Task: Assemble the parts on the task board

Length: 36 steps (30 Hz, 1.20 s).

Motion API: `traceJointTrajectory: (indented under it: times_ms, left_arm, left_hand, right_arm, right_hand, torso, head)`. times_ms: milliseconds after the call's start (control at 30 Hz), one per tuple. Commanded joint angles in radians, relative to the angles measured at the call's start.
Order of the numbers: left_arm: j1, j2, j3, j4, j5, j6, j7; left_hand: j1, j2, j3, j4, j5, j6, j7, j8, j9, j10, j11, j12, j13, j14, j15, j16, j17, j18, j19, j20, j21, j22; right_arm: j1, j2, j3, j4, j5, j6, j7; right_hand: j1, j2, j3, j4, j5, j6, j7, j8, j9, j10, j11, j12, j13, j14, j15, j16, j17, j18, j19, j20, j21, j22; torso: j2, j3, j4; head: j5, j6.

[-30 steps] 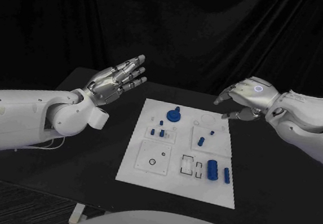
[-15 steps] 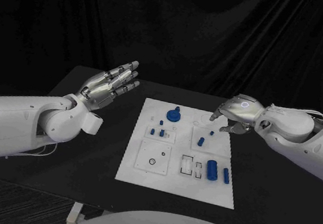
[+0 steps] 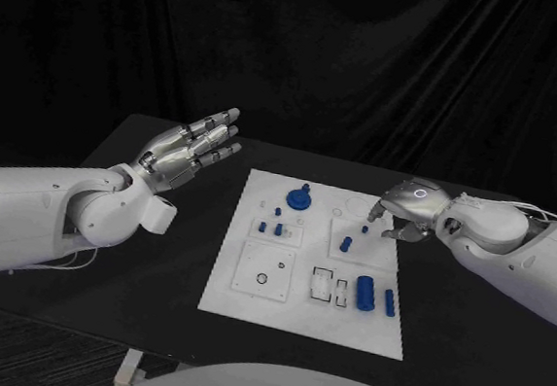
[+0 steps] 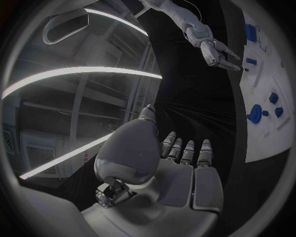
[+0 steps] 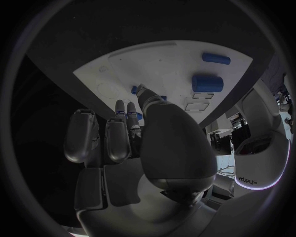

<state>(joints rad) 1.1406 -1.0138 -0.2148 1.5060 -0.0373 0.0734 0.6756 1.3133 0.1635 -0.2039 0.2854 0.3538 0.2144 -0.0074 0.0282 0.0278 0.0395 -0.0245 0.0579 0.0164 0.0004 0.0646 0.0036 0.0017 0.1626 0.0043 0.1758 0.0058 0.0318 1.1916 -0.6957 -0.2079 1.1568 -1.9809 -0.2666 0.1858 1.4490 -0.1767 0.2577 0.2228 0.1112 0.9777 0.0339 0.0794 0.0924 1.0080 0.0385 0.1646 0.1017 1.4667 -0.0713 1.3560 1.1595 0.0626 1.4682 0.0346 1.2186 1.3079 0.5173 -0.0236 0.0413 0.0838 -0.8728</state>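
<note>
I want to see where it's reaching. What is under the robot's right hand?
The right hand hangs over the far right part of the white task board, near small blue pegs. Its fingers hide the spot directly beneath them.

White rounded arms (thin cables trailing) end in silver hands.

Black curtain (image 3: 384,61), black table (image 3: 466,359), ceiling light strips (image 4: 80,74)

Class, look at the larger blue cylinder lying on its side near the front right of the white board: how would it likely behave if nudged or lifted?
The larger blue cylinder lies on its round side, so a sideways nudge would probably roll it. It looks rigid, likely plastic, and probably light. Its smooth surface may slip in a loose grip.
</note>
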Motion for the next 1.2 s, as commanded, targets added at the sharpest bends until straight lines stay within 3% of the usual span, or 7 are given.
traceJointTrajectory:
  times_ms: [33,133,400,667,733,867,1200]
  left_arm:
    - [-0.002,0.002,0.001,-0.001,-0.005,0.009,0.084]
    - [-0.003,0.002,0.001,-0.003,-0.005,0.012,0.082]
    - [-0.004,0.002,0.001,-0.006,-0.005,0.016,0.075]
    - [-0.005,0.006,0.001,-0.014,-0.005,0.020,0.068]
    - [-0.005,0.008,0.001,-0.017,-0.005,0.024,0.065]
    - [-0.006,0.010,0.001,-0.019,-0.005,0.028,0.062]
    - [-0.006,0.010,0.001,-0.020,-0.005,0.033,0.059]
  left_hand:
    - [0.013,0.001,-0.005,-0.001,0.011,0.000,-0.003,-0.001,0.000,-0.001,-0.003,0.005,0.002,0.000,0.009,-0.004,-0.002,0.015,-0.001,0.008,0.000,0.000]
    - [0.015,0.015,-0.008,0.002,0.023,0.001,-0.002,-0.001,0.000,-0.001,0.007,0.009,0.002,0.000,0.021,-0.004,-0.002,0.013,-0.001,0.017,0.000,0.002]
    - [0.029,0.023,-0.010,-0.001,0.051,0.007,0.005,0.000,0.001,0.003,0.024,0.020,0.004,0.000,0.027,-0.004,-0.002,0.014,0.000,0.024,0.001,0.004]
    - [0.045,0.027,-0.010,-0.004,0.073,0.013,0.008,0.001,0.002,0.006,0.044,0.033,0.006,0.000,0.030,-0.003,-0.001,0.014,0.001,0.027,0.001,0.005]
    - [0.053,0.029,-0.009,-0.006,0.084,0.015,0.011,0.002,0.002,0.007,0.052,0.039,0.006,0.002,0.035,-0.001,0.000,0.014,0.002,0.031,0.002,0.007]
    - [0.073,0.033,-0.004,-0.017,0.117,0.017,0.015,0.002,0.002,0.008,0.059,0.046,0.007,0.004,0.038,0.001,0.001,0.014,0.002,0.034,0.002,0.007]
    - [0.088,0.036,0.001,-0.025,0.144,0.020,0.016,0.002,0.003,0.008,0.065,0.052,0.008,0.008,0.043,0.005,0.003,0.013,0.003,0.038,0.002,0.009]
  right_arm:
    - [-0.013,0.012,0.001,-0.022,0.029,-0.021,-0.020]
    - [-0.019,0.020,0.001,-0.034,0.031,-0.050,-0.029]
    - [-0.027,0.029,0.001,-0.043,0.033,-0.143,-0.058]
    - [-0.032,0.036,0.001,-0.049,0.034,-0.117,-0.049]
    - [-0.037,0.040,0.001,-0.053,0.037,-0.113,-0.042]
    - [-0.043,0.044,0.001,-0.059,0.053,-0.112,-0.031]
    - [-0.057,0.069,0.001,-0.091,0.074,-0.090,-0.018]
  right_hand:
    - [0.011,-0.003,0.011,-0.001,0.022,0.001,0.006,-0.001,-0.002,0.013,0.002,-0.009,-0.007,0.036,0.007,0.004,-0.001,0.011,0.010,0.008,-0.003,0.152]
    - [0.011,-0.005,0.017,-0.005,0.037,-0.008,0.001,-0.007,-0.006,0.019,0.007,-0.012,-0.014,0.035,0.010,0.002,-0.003,0.010,0.010,0.011,-0.004,0.153]
    - [-0.001,-0.008,0.038,-0.020,0.064,-0.092,-0.068,-0.018,-0.025,0.033,0.016,-0.032,-0.036,0.033,0.017,-0.003,-0.010,0.012,0.009,0.018,-0.010,0.156]
    - [-0.007,-0.003,0.043,-0.021,0.053,-0.100,-0.053,-0.013,-0.024,0.043,0.013,-0.033,-0.036,0.034,0.016,-0.001,-0.007,0.012,0.010,0.017,-0.010,0.158]
    - [-0.012,0.001,0.050,-0.022,0.055,-0.086,-0.031,-0.005,-0.020,0.061,0.012,-0.032,-0.035,0.033,0.014,-0.003,-0.010,0.011,0.011,0.016,-0.007,0.160]
    - [-0.013,0.003,0.066,-0.025,0.068,-0.056,-0.017,0.007,-0.014,0.086,0.008,-0.031,-0.035,0.034,0.012,-0.002,-0.008,0.011,0.013,0.014,-0.006,0.162]
    - [-0.032,-0.008,0.080,-0.027,0.052,-0.013,0.000,0.022,0.001,0.083,0.009,-0.049,-0.037,0.034,0.012,-0.002,-0.005,0.011,0.012,0.013,-0.010,0.164]
  torso:
    - [0.001,0.0000,-0.0003]
    - [0.000,-0.0004,0.0009]
    - [0.000,-0.0004,0.0007]
    - [0.000,-0.0002,0.0015]
    - [-0.001,-0.0003,0.0019]
    - [-0.002,-0.0004,0.0010]
    - [-0.001,-0.0005,0.0010]
  head:
    - [0.000,0.000]
    - [-0.001,0.000]
    - [-0.003,0.000]
    - [-0.007,0.000]
    - [-0.008,0.000]
    - [-0.009,0.000]
    - [-0.005,0.000]
